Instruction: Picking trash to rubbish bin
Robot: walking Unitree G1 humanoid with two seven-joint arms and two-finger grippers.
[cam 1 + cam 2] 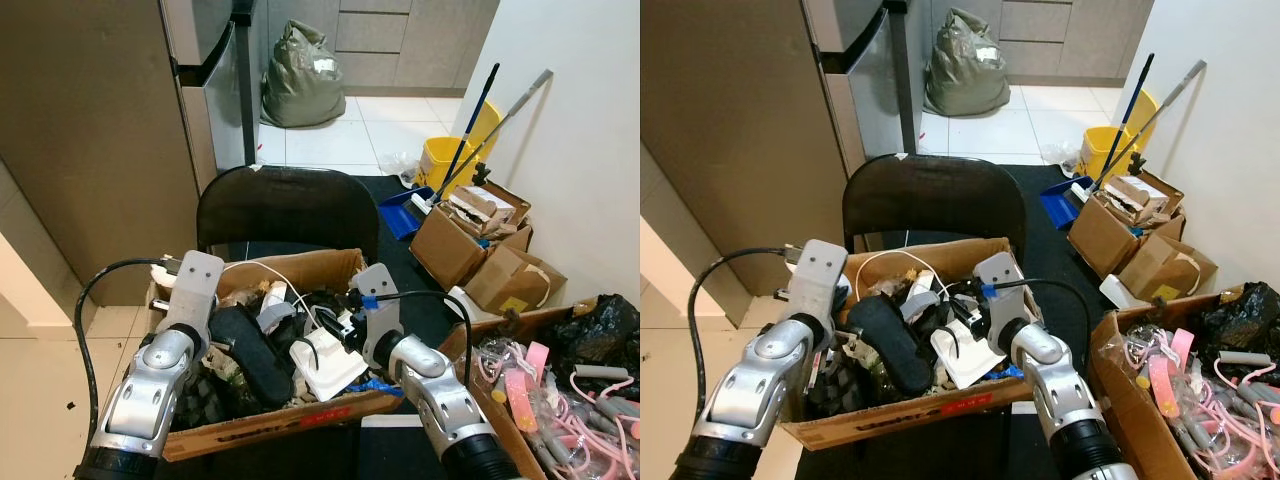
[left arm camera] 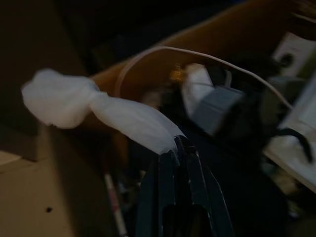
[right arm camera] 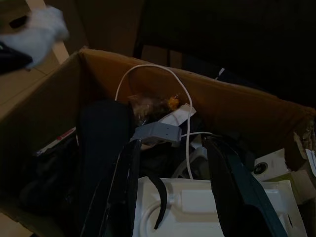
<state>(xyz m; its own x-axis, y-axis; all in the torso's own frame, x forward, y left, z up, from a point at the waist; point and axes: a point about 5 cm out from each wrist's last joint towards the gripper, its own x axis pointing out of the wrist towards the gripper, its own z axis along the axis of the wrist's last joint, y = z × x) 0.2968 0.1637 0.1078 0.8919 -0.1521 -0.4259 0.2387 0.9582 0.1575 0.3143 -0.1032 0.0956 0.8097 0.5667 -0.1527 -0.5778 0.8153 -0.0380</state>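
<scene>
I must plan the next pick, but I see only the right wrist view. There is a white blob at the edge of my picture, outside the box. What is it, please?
Observer: It is a twisted white tissue wad, pinched in the shut left tool.
Operator: Where is that tool in relation to the box?
Observer: It is at the left edge of the cardboard box, with the wad held just past the wall.
Operator: What does the box stand on?
Observer: It stands on the seat of a black chair.
</scene>
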